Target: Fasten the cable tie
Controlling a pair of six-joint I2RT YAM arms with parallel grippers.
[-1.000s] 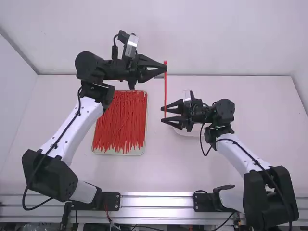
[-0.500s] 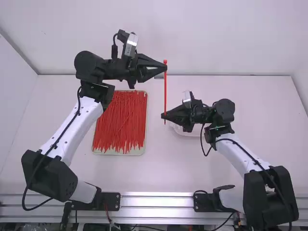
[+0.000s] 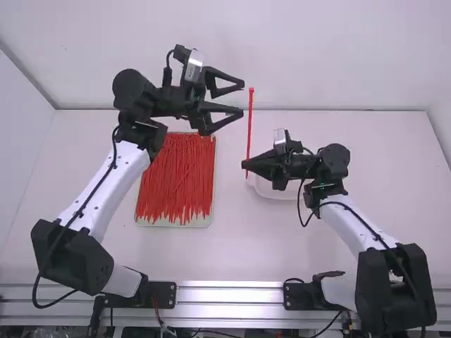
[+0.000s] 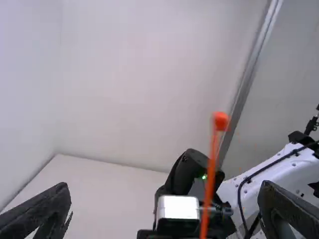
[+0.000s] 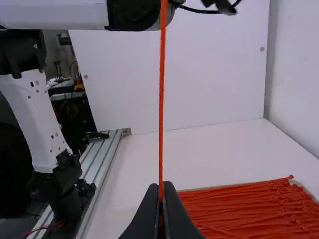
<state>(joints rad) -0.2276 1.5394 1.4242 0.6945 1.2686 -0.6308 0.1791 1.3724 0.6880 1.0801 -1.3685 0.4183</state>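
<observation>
Open white table (image 3: 380,141) right and near; tray of cable ties (image 3: 176,179) edging left. Pinches red cable tie (image 3: 248,130) upright by its lower end in right gripper (image 3: 245,165); spreads left gripper (image 3: 244,95) wide beside its head.

Tray: flat beige rectangular tray (image 3: 176,223), nine o'clock of table centre.
Dish: shallow white round dish (image 3: 278,194), three o'clock of tray.
Rail: silver aluminium rail (image 3: 232,287), six o'clock edge.
</observation>
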